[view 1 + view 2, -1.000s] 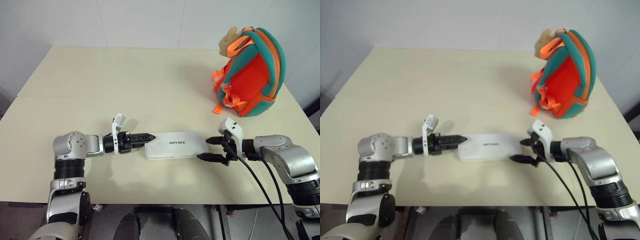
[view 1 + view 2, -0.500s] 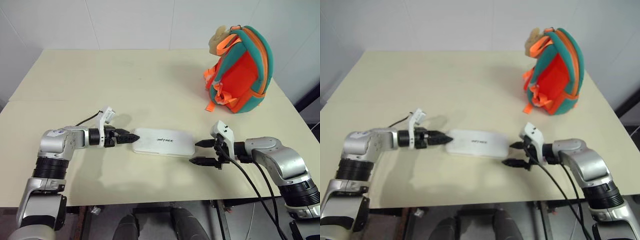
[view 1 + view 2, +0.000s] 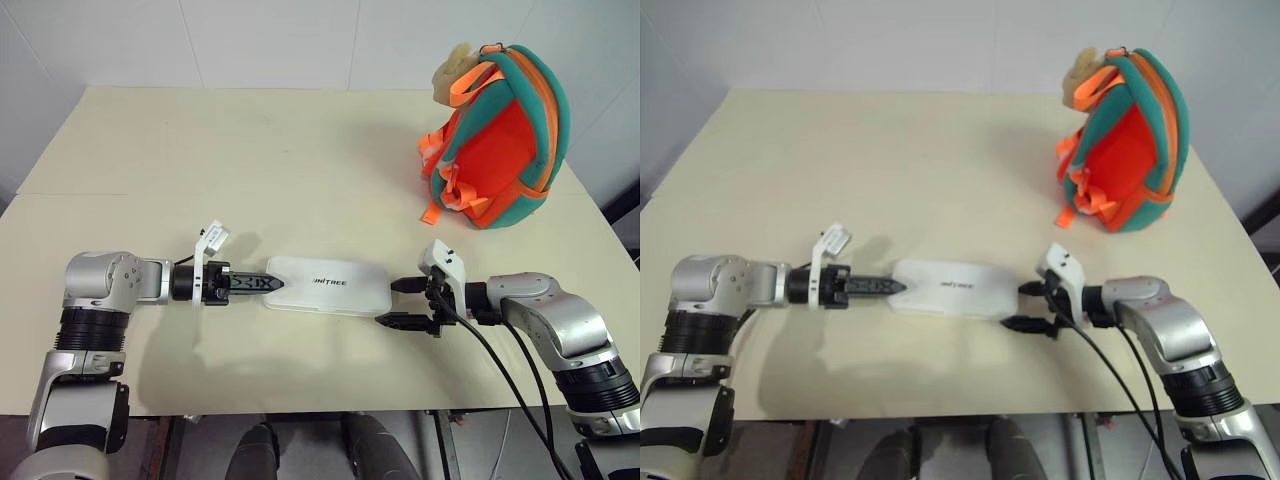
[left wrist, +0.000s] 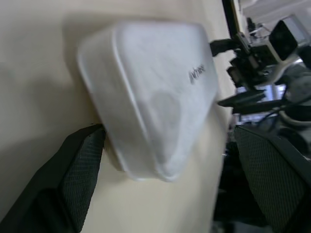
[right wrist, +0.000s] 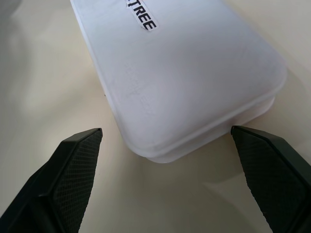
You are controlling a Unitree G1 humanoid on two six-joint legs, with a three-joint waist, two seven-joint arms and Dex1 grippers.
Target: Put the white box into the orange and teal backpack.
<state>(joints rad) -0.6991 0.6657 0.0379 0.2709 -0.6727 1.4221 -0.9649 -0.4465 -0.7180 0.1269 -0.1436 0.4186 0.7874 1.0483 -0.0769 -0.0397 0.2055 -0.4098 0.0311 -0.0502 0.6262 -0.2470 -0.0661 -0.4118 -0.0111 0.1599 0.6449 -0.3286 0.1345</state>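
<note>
Left gripper (image 3: pixel 268 285) and right gripper (image 3: pixel 403 303), jaws spread wide, flank the white box's (image 3: pixel 327 285) ends; orange and teal backpack (image 3: pixel 497 136) at two o'clock.

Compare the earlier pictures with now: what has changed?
The white box has slid a little to the left, and both grippers moved left with it. The left gripper and right gripper stay open at opposite ends of the white box, flat on the table. The backpack stands untouched.
</note>
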